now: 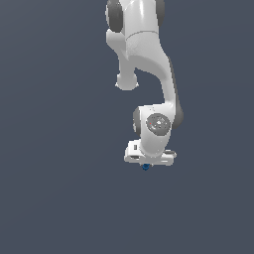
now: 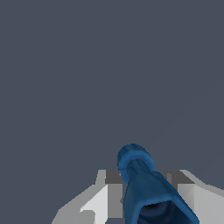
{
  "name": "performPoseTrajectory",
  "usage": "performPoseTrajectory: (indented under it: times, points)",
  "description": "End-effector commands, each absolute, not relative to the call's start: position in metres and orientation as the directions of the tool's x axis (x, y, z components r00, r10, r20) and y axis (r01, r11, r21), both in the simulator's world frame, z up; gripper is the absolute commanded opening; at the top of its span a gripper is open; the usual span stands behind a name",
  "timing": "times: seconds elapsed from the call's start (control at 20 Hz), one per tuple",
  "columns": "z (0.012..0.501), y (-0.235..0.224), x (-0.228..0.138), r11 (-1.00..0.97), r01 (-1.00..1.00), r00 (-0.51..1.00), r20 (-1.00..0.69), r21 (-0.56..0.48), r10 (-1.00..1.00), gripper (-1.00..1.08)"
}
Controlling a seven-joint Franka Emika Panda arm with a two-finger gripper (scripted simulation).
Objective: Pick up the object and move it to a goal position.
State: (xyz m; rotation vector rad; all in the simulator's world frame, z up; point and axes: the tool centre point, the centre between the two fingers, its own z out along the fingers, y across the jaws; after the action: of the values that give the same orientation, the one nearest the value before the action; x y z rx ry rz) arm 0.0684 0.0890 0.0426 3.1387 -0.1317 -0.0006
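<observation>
Now the pincer (image 2: 142,199) grips the blue object (image 2: 146,192) between its fingers.

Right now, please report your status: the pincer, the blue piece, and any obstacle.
Pincer shut on blue piece. Piece is between the fingers, its tip showing under the hand in the exterior view. No obstacle visible in either view.

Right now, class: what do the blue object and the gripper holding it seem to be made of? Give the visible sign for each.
The blue object: probably plastic or rubber, matte; sign is uniform saturated blue without sharp glints and a dark hollow end. The gripper: looks like painted metal or hard plastic, smooth white-grey; sign is flat faces with soft shading. Both are simulator renders, so uncertain.
</observation>
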Motion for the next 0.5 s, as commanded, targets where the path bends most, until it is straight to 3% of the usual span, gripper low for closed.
performPoseTrajectory:
  times: [0.0,0.45]
  points:
    - [0.0428,0.0891,0.0686,-0.996,-0.084,0.996,0.000,0.000,-0.084,-1.00]
    - [0.0467,0.0863,0.0661,-0.996,-0.084,0.996,0.000,0.000,-0.084,-1.00]
